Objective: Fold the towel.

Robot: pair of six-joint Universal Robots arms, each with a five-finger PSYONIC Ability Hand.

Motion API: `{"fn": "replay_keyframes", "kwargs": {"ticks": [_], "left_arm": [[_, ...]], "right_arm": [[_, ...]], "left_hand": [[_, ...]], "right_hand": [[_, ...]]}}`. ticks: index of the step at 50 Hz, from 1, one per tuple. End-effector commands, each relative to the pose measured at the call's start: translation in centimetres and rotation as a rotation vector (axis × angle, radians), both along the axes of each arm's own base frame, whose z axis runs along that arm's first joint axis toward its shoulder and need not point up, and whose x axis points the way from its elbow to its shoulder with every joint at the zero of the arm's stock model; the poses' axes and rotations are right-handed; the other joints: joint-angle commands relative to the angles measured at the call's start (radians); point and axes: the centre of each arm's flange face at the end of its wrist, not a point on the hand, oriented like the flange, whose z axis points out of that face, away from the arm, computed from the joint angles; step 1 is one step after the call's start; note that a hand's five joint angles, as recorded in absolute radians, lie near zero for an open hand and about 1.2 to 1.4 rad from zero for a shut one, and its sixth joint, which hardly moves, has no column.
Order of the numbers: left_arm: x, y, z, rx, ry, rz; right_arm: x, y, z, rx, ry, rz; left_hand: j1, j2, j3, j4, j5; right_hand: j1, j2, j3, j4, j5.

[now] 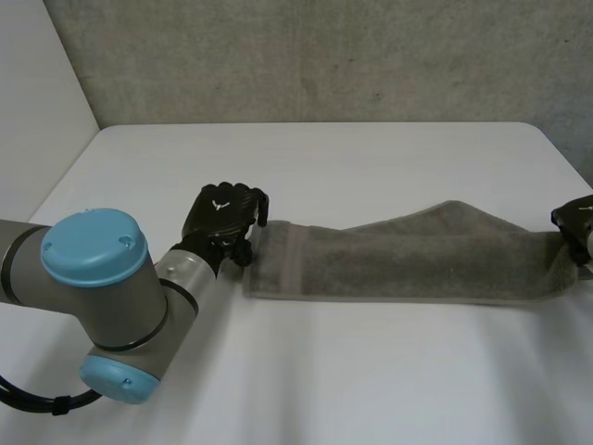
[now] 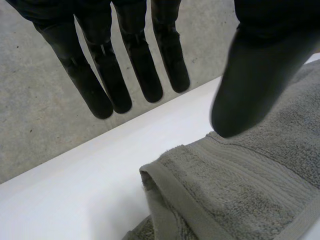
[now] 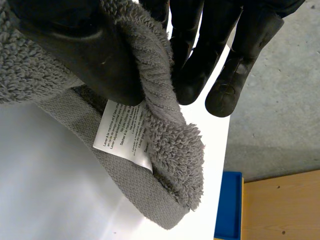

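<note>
Head view: shows a grey towel (image 1: 408, 255) stretched lengthwise across the white table (image 1: 371, 389), a long narrow band that looks doubled along its length. Places the left hand (image 1: 222, 221) at the towel's left short edge and the right hand (image 1: 576, 225) at its far right end.

Left wrist view: finds the fingers straight and spread well away from the thumb, poised above the towel's corner and holding nothing. Shows thick looped pile, a flat woven border band, and a corner curled up on itself.

Right wrist view: catches the towel's end bunched and pinched between thumb and fingers, with a white care label (image 3: 125, 135) dangling just beside the thumb, close to the table's edge.

Risks, as a judgement: could drag the whole towel sideways if the right end is pulled while the left end lies unheld. Could also grab a single layer at the curled corner, giving a crooked fold, or lose the small bunched pinch.
</note>
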Motion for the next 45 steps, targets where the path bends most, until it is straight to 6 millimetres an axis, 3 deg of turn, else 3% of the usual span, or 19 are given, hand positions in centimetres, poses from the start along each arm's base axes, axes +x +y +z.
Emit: {"fn": "replay_keyframes", "kwargs": {"ticks": [1, 8, 12, 21, 26, 45], "left_arm": [[-0.3, 0.4, -0.1, -0.001, -0.013, -0.020], [-0.8, 1.2, -0.9, -0.012, -0.099, -0.056], [-1.1, 1.7, -2.0, -0.052, -0.235, -0.090], [-1.7, 2.0, -2.9, -0.108, -0.335, -0.121], [-2.2, 1.5, -3.2, -0.114, -0.338, -0.121], [-3.0, 2.2, -5.3, -0.010, -0.416, -0.174]], "right_arm": [[0.3, 0.4, 0.2, 0.005, -0.033, 0.040], [0.3, 0.7, -0.1, 0.021, -0.036, 0.046], [0.4, 0.7, -0.2, 0.025, -0.038, 0.049], [0.5, 0.9, -0.6, 0.036, -0.041, 0.055], [0.8, 1.2, -0.9, 0.048, -0.041, 0.064], [0.9, 1.4, -1.3, 0.059, -0.037, 0.066]], "left_hand": [[-0.233, -0.233, -0.231, -0.230, -0.404], [-0.424, -0.424, -0.422, -0.421, -0.596], [-0.529, -0.529, -0.527, -0.527, -0.701], [-0.479, -0.480, -0.478, -0.477, -0.651], [-0.307, -0.307, -0.305, -0.304, -0.479], [-0.321, -0.321, -0.319, -0.318, -0.493]], "right_hand": [[0.086, 0.097, 0.053, 0.051, 0.066], [0.086, 0.097, 0.053, 0.051, 0.066], [0.086, 0.097, 0.053, 0.051, 0.066], [0.086, 0.097, 0.053, 0.051, 0.066], [0.086, 0.097, 0.053, 0.051, 0.066], [0.086, 0.097, 0.053, 0.051, 0.066]]}}
